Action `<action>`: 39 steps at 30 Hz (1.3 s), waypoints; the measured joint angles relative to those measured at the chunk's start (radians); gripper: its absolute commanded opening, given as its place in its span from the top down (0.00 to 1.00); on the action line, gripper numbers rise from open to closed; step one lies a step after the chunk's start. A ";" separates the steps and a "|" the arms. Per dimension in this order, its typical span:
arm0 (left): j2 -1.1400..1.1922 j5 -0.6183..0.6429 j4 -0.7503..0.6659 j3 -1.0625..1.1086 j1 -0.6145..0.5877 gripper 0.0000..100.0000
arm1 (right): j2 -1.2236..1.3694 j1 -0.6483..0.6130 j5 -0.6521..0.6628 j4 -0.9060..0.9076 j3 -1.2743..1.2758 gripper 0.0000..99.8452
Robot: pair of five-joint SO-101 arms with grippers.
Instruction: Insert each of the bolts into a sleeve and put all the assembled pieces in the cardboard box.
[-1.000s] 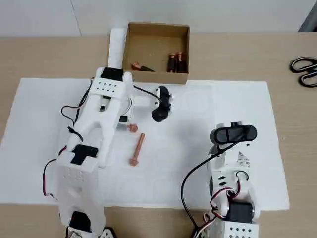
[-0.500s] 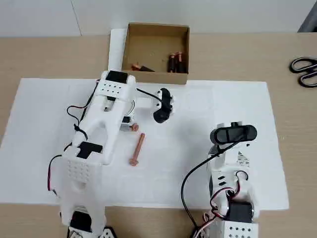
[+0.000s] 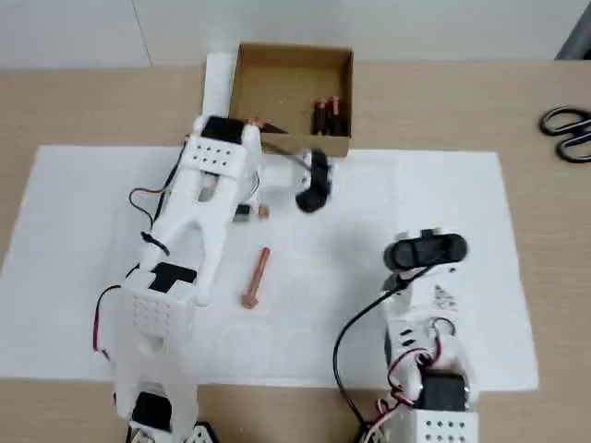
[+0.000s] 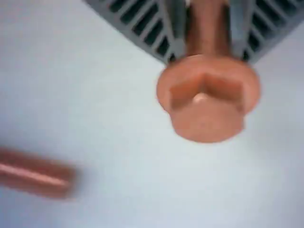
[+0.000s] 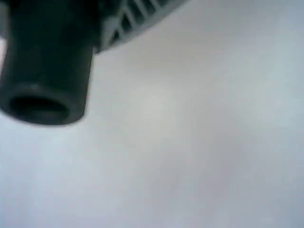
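holding bolt [image 3: 263,211] near cardboard box [image 3: 334,143]: left gripper [image 3: 249,210]; spare bolt [image 3: 256,277] lies on paper [image 3: 416,185]. left wrist: fingers clamped on shank, head out. right wrist: right gripper [image 5: 95,23] clamped on sleeve [image 5: 45,71], bore exposed for insertion.

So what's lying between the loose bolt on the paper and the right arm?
Nothing. In the high view the stretch from the loose bolt to the right arm is bare white paper.
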 measured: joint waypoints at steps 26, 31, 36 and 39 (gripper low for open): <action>-0.807 1.359 0.014 0.017 0.046 0.99 | -0.011 -0.175 0.000 -0.723 0.000 1.00; -1.046 1.361 -0.041 0.226 0.127 0.99 | -0.011 -0.175 0.000 -0.743 0.000 1.00; -1.204 1.366 -0.367 0.531 0.130 0.99 | -0.011 -0.195 0.000 -0.743 0.000 1.00; -1.255 1.367 -0.695 0.750 0.150 0.99 | -0.011 -0.235 0.000 -0.743 0.000 1.00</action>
